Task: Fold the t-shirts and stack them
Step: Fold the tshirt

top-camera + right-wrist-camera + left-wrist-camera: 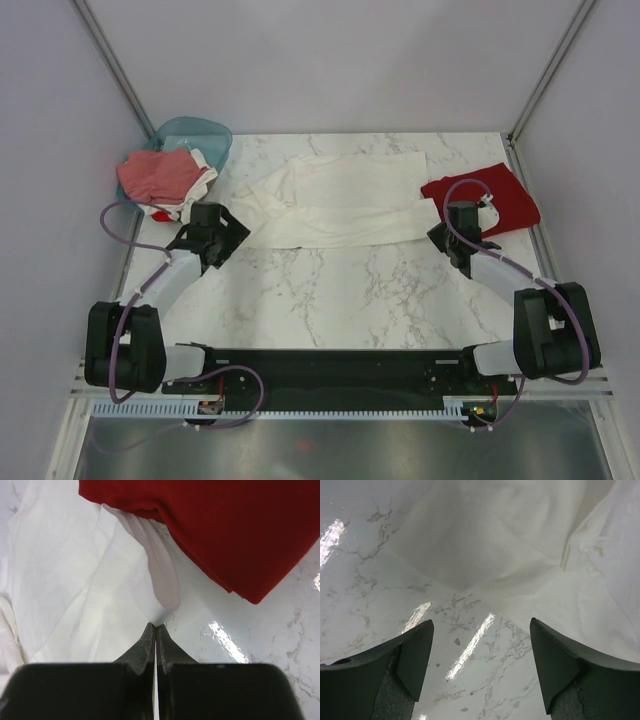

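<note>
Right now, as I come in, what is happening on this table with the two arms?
The two arms are working on a white t-shirt that lies partly folded across the middle of the marble table. The right gripper is shut on the shirt's right edge, next to a dark red t-shirt. The left gripper is open above the table at the shirt's left edge, holding nothing. Pinkish-red and white shirts sit piled in the teal basket at the far left.
</note>
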You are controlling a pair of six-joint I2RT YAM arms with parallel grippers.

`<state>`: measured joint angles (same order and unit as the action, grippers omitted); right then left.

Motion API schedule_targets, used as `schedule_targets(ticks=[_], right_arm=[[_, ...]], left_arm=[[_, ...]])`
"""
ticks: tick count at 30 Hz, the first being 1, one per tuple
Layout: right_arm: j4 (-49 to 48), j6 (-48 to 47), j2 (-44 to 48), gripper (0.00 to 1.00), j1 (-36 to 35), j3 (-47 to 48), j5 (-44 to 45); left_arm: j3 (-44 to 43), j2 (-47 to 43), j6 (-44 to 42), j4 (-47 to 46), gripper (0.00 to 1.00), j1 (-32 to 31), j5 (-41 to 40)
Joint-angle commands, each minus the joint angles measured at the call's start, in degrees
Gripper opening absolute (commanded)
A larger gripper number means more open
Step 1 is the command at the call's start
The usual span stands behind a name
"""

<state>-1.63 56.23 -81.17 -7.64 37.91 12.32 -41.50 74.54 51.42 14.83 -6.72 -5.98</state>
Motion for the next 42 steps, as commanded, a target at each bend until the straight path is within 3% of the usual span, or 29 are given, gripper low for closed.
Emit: schedule_targets(ticks=[1,17,28,31,32,34,36,42], right_arm=[[0.0,1.6,4.8,0.00,0.3,-2.0,3.6],[-1.1,3.3,1.7,0.00,0.4,-2.1,0.9],[-1.8,3.5,3.8,0.00,0.7,-3.6,1.5],[-1.8,3.5,4.4,0.00,1.0,-4.0,1.6],[-1.8,3.6,4.8,0.00,1.2,-4.1,1.6],[-1.8,3.8,5.1,0.00,1.7,-4.3,1.6],[-1.7,4.0,5.8,0.00,2.4,-4.6,1.4],[-1.6,4.5,7.2,0.00,3.2,-5.7,0.6]], left_arm=[[0.9,-2.3,2.9,-1.6,0.85,0.2,-6.1],[4.1,0.0,10.4,-5.3,0.80,0.2,-13.6],[2.8,11.1,15.1,-9.7,0.70,0.5,-14.2],[3.8,9.8,16.4,-8.9,0.44,0.8,-16.9],[5.0,8.7,16.8,-8.9,0.26,1.0,-17.7],[6.5,4.9,17.8,-7.4,0.11,1.4,-19.9],[7.2,1.9,17.5,-6.9,0.03,1.4,-21.4],[9.1,-10.4,13.3,-4.5,0.02,1.3,-27.5]])
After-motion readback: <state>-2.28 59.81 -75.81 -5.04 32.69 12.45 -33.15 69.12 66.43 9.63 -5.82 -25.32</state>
